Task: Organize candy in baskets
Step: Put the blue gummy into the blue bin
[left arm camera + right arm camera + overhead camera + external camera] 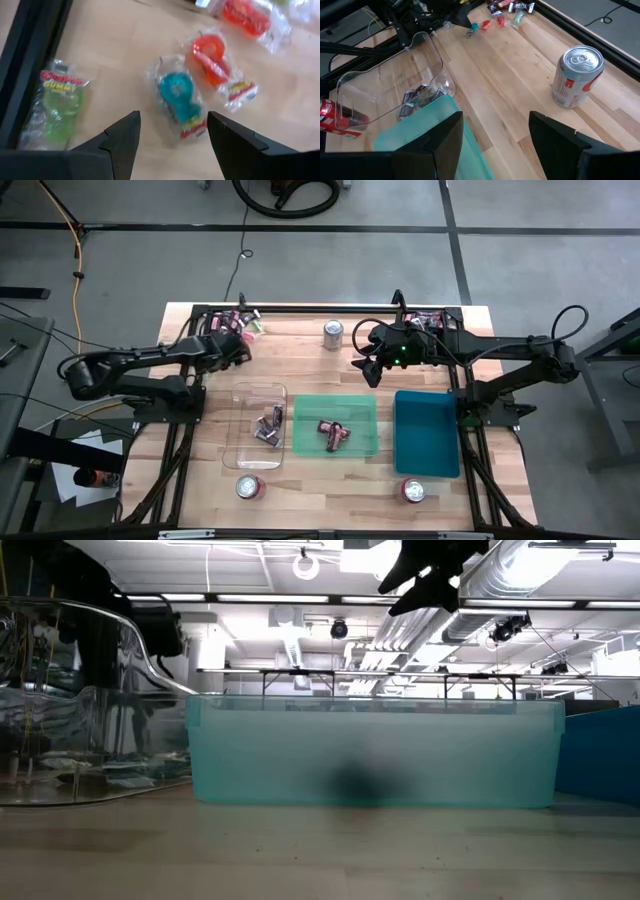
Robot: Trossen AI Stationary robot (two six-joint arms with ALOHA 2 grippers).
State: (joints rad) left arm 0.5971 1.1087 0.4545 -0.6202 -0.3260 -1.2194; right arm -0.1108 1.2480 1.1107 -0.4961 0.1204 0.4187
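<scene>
Left gripper (172,132) reaches to the table's far left corner, fingers spread and empty, poised over a blue ring candy (179,100) beside orange (212,59) and green (59,97) ones. Right gripper (368,367) hovers spread above bare wood beyond the green basket (300,435), by a can (576,76).

My bench (510,85) is pale planked wood, smooth with a faint sheen. The candy (182,102) at my left fingers (122,142) sits in clear, crinkly, glossy wrappers. My fingers look like matt black plastic. The can (575,75) is shiny metal. The clear basket (385,85) is glossy plastic, the green basket (370,755) frosted.
</scene>
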